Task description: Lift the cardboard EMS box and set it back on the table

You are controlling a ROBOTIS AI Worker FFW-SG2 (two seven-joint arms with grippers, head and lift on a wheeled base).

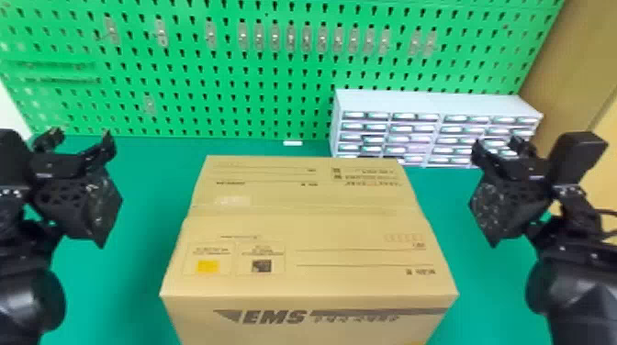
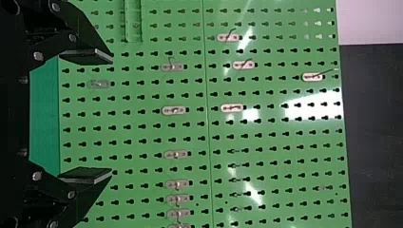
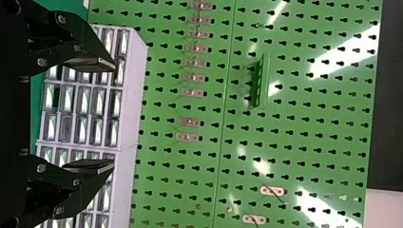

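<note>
Your box sits on the green table between your two grippers, its top closed and one side facing you, with the drawers beyond it toward the right and the pegboard behind. To the box's left you have your left gripper, apart from the cardboard, its two fingers spread with nothing between them; your right gripper is on the other side, also apart from it, spread and empty.
</note>
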